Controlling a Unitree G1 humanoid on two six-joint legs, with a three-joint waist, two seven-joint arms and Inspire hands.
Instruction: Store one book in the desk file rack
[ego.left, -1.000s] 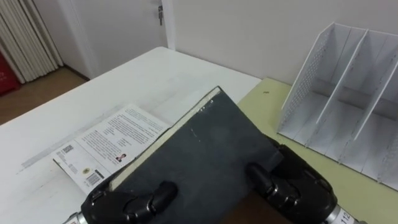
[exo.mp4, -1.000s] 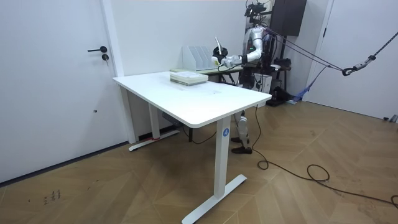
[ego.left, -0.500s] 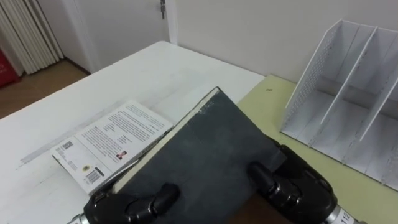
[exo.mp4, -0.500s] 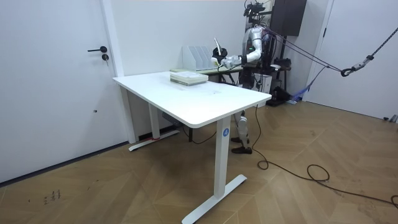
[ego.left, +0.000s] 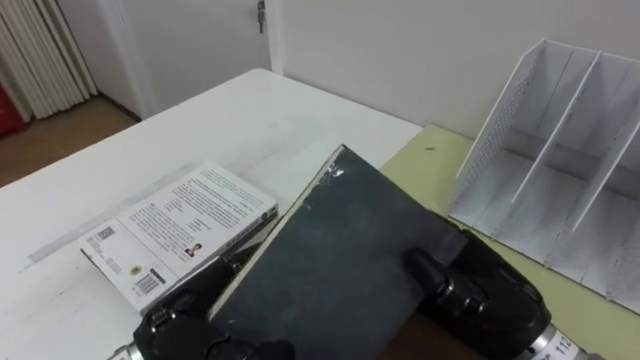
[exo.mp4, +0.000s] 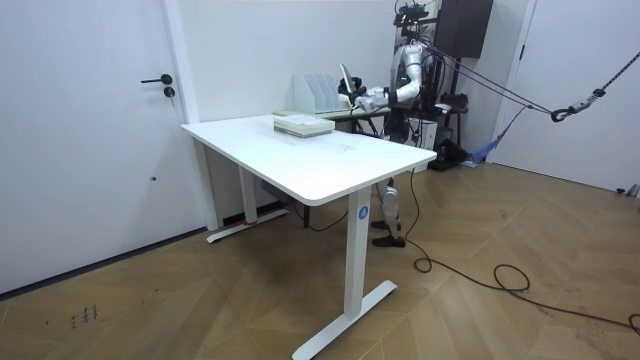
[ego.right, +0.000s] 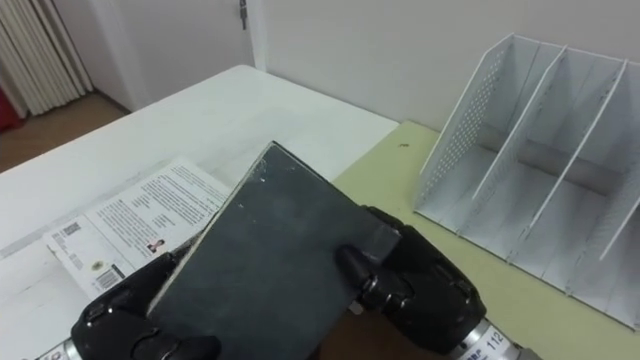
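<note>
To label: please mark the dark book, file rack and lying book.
dark book (ego.left: 335, 250), left eye view, cover middle.
file rack (ego.left: 497, 120), left eye view, perforated side wall.
lying book (ego.left: 175, 225), left eye view, printed cover.

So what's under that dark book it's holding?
A white book lies on the table, partly hidden. Anything else below the dark book, left hand and right hand is covered.

Both eye views look down from the robot's head, close in front of the file rack (ego.left: 545, 170), which sits at their upper right. The right eye view stands slightly to the right, so the rack falls nearer its middle. The room view stands well away from the rack, across the white table (exo.mp4: 310, 150), facing it almost level. All three share the rack and the tabletop beside it.
</note>
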